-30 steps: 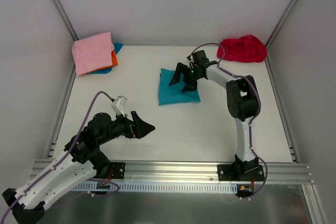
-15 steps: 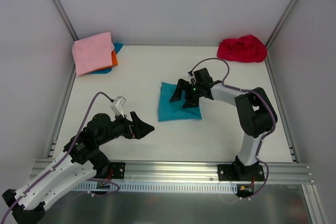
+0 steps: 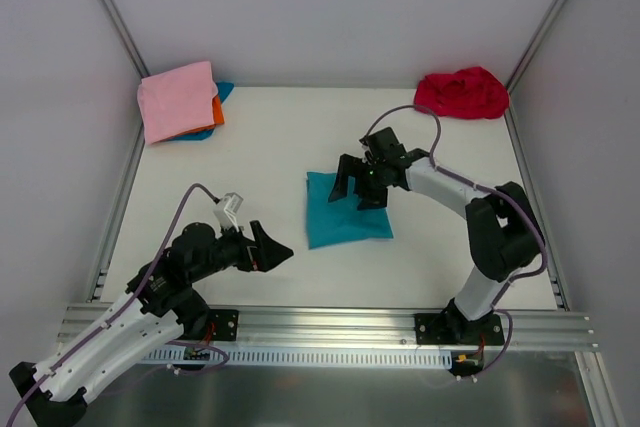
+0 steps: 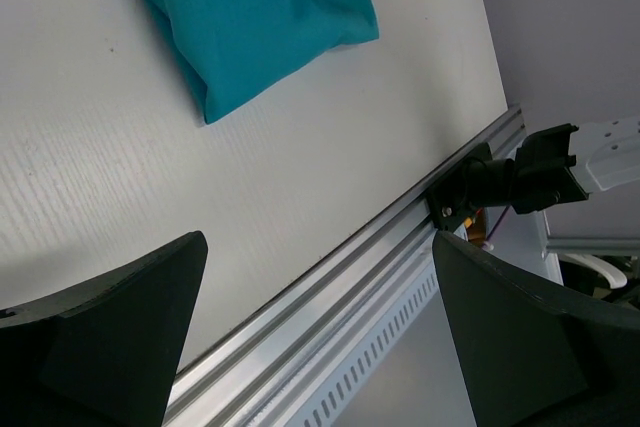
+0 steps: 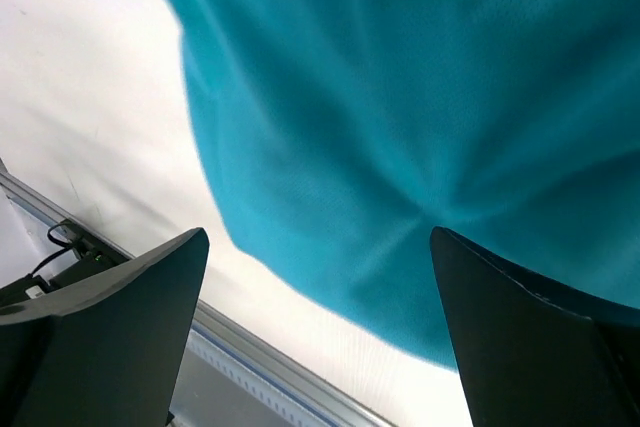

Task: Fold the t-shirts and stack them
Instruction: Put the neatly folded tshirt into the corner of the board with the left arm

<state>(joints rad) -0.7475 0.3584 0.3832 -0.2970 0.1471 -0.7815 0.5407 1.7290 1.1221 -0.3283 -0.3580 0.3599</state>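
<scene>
Two spread grippers: left gripper (image 3: 270, 249) aside, right gripper (image 3: 356, 187) over the teal t-shirt (image 3: 340, 223).
Limp, light cloth; we would pinch its folded edge.

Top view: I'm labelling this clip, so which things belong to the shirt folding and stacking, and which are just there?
Job:
teal t-shirt, folded, under the open right gripper
red t-shirt, crumpled, far right corner
pink t-shirt on top of orange t-shirt and blue t-shirt, far left

Just there:
table
metal rail
</scene>
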